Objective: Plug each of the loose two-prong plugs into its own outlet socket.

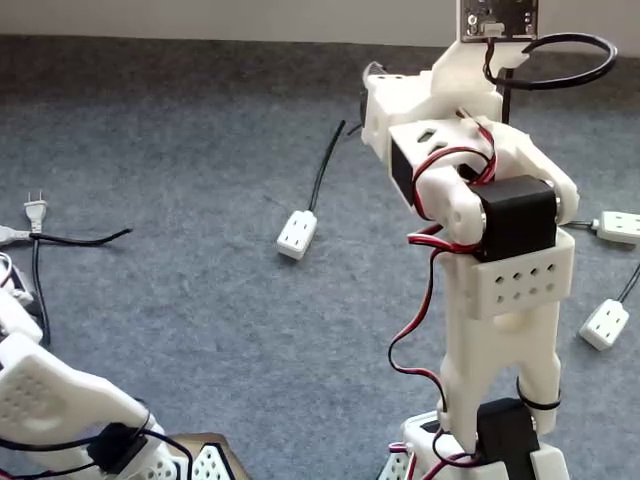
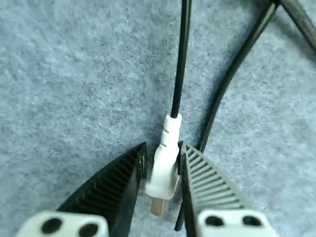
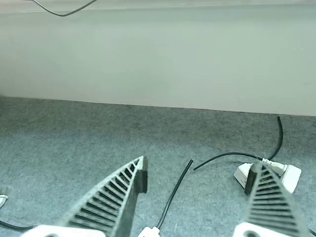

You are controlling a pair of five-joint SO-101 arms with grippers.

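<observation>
In the left wrist view we saw the left gripper [image 2: 162, 148] part open around a white plug [image 2: 163, 170], whose black cord [image 2: 180, 64] ran off across the grey carpet [image 2: 74, 74]. In the right wrist view the right gripper [image 3: 197, 165] was spread wide, with a socket [image 3: 292, 177] partly behind one finger. From the high view we noted a loose plug [image 1: 36, 211] at nine o'clock, a middle socket [image 1: 297, 233] near the centre, an edge socket [image 1: 618, 226] at three o'clock and a lower socket [image 1: 604, 323] at four.
</observation>
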